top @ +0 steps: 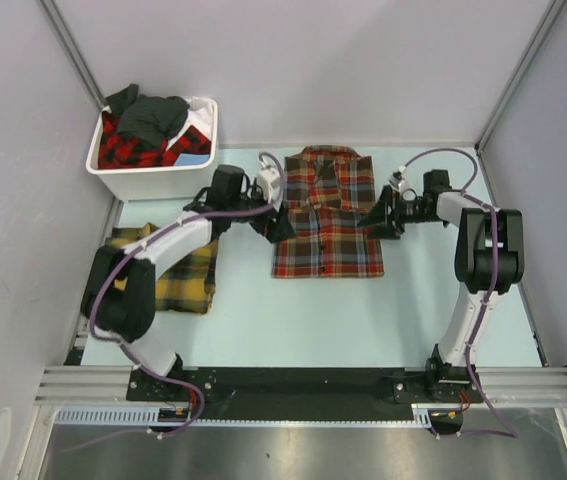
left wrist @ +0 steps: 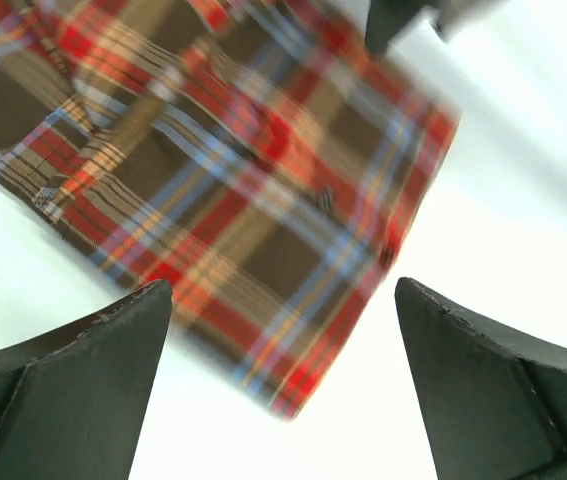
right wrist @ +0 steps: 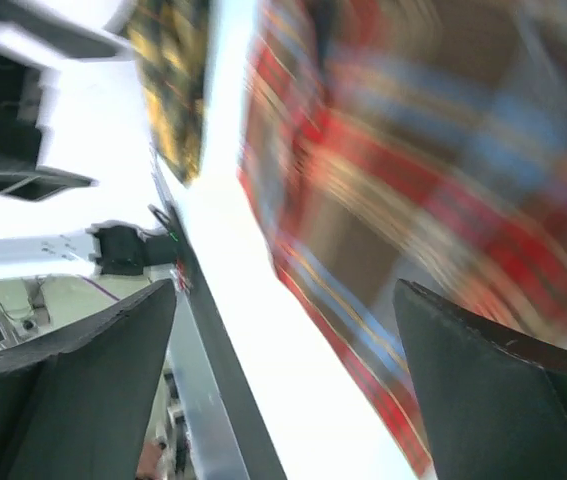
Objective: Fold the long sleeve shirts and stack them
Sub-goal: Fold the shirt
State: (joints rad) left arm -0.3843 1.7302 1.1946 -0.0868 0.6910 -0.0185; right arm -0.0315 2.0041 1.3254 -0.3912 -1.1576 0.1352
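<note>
Lying folded into a rectangle, red-brown plaid shirt point(top: 325, 215), collar up.

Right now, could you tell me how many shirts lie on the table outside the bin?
2: red-brown plaid shirt mid-table; yellow plaid shirt at left, partly under the left arm.

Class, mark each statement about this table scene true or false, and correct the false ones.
1. The folded red-brown plaid shirt lies in the middle of the pale table. True.
2. The yellow-and-green plaid shirt is stacked on the red-brown one. False: it lies apart, on the table's left side.
3. The left tool and right tool both stand open. True.
4. The white plastic bin is empty. False: it holds red-black plaid cloth and dark grey cloth.
</note>
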